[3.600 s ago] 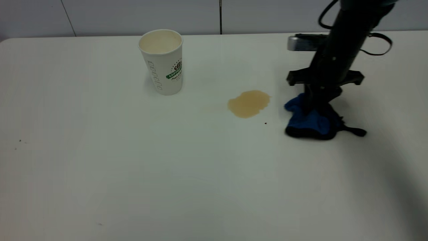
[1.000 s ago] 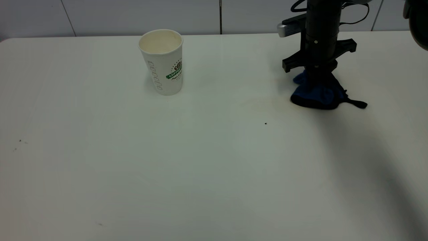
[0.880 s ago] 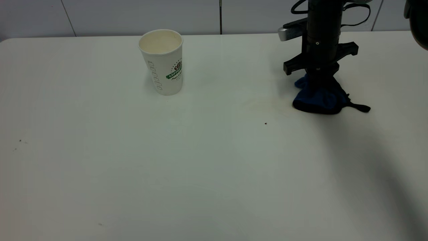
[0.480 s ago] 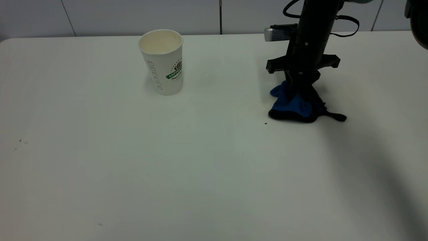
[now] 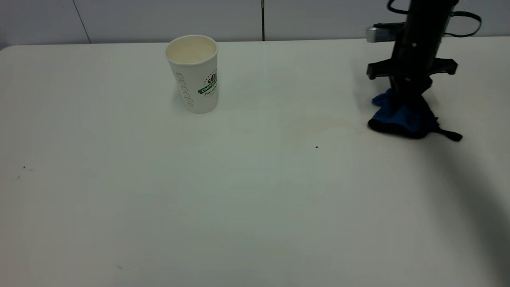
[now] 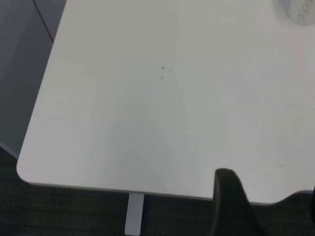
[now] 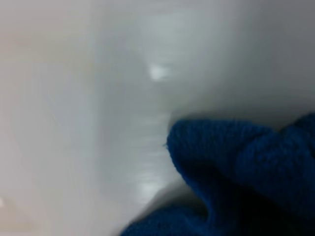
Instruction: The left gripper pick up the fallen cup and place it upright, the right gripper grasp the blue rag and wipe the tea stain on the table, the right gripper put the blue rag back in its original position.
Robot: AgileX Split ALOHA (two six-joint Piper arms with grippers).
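Exterior view: white table (image 5: 255,207), grey wall (image 5: 167,20)

white cup (image 5: 194,75) with green logo, blue rag (image 5: 400,115), white table (image 5: 199,191)

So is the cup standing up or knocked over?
Standing up. The cup sits on its base on the table, open rim facing up.
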